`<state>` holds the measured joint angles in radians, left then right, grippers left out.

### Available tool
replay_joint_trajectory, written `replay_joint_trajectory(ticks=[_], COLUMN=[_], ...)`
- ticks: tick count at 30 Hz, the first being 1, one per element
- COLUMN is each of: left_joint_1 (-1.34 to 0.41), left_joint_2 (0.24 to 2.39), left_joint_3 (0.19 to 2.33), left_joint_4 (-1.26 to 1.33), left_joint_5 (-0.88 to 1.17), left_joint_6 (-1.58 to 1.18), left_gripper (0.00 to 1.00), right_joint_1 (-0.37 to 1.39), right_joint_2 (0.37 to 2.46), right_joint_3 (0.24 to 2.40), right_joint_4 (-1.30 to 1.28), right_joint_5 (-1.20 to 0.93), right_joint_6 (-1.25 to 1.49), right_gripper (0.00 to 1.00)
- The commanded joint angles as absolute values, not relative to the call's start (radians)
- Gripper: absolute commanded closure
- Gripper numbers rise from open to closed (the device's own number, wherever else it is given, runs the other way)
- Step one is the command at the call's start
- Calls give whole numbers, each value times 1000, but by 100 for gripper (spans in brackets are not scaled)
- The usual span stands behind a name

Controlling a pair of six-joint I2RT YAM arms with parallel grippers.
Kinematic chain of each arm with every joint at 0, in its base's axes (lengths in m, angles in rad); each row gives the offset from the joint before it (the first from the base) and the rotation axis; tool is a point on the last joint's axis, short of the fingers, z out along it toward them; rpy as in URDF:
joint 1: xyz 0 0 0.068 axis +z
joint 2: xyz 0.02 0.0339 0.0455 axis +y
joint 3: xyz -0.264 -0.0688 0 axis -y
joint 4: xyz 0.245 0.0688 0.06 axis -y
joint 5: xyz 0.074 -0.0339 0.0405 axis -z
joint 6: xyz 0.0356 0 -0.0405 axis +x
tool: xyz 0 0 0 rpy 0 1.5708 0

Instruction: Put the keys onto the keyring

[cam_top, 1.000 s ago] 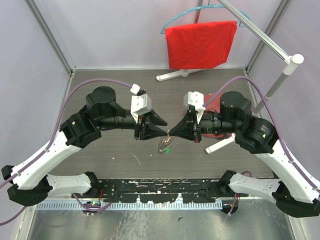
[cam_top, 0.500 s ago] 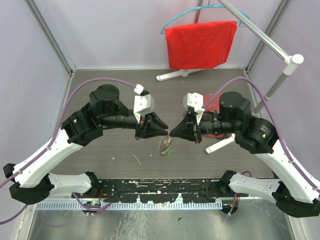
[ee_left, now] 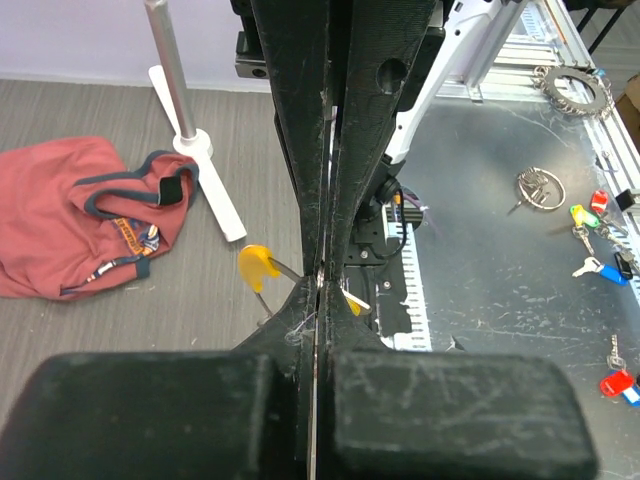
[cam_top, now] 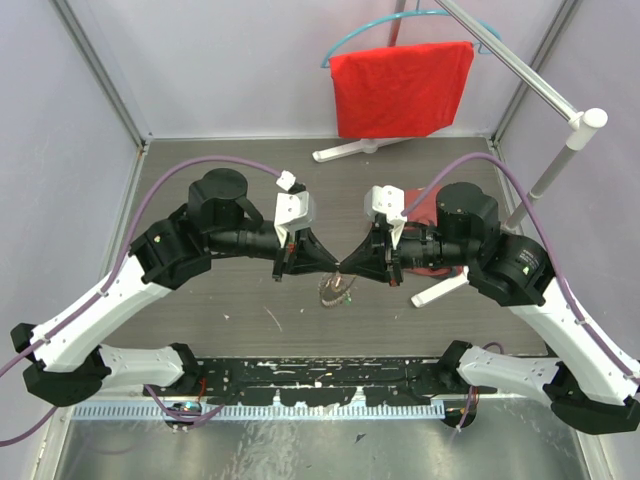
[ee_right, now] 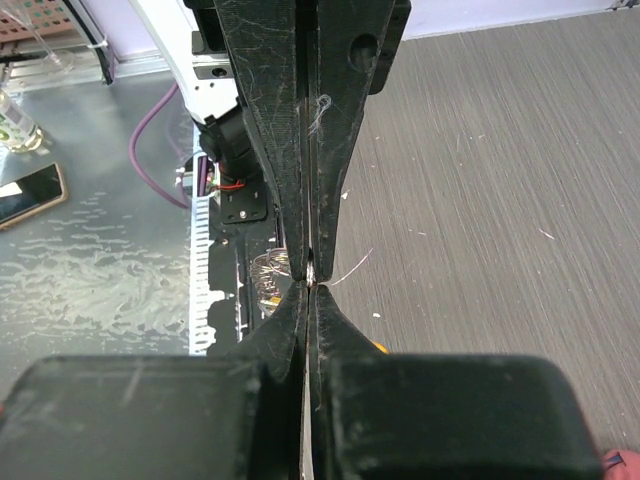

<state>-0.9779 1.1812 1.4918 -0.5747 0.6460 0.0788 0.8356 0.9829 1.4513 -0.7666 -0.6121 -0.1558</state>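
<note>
Left gripper (cam_top: 326, 262) and right gripper (cam_top: 352, 265) tip to tip mid-table, keyring (cam_top: 335, 289) just below; red cloth (cam_top: 400, 88) draped behind.

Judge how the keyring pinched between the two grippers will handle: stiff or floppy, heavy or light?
Probably stiff: the keyring hangs below the left gripper and right gripper while holding its shape. Likely light, since its wire looks thin. Such thin metal may slip between the shut jaws.

Keyring (cam_top: 334, 288) details too small, perhaps partly hidden
</note>
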Motion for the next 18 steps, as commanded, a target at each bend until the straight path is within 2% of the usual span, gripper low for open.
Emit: replay_joint_trajectory(ticks=[1, 5, 7, 9, 11, 18], left_joint_1=[-981, -981, -981, -980, -981, -981], left_joint_2=[1183, 1158, 1121, 1073, 1035, 941], left_joint_3=[1529, 1503, 1453, 1392, 1337, 1178], left_joint_4=[-585, -542, -466, -366, -287, -27], left_joint_5=[663, 638, 611, 575, 543, 477], left_joint_6=[79, 60, 33, -10, -40, -139], left_gripper=[100, 100, 100, 100, 100, 100], right_joint_1=[836, 836, 836, 837, 837, 836], right_joint_2=[979, 966, 948, 917, 880, 818], right_joint_3=[1476, 1470, 1461, 1441, 1412, 1344], right_joint_4=[-696, -662, -626, -575, -507, -361], right_joint_5=[-629, -614, -587, -559, -520, -436], right_joint_6=[-148, -119, -91, -55, -9, 142], right_gripper=[99, 97, 79, 67, 61, 57])
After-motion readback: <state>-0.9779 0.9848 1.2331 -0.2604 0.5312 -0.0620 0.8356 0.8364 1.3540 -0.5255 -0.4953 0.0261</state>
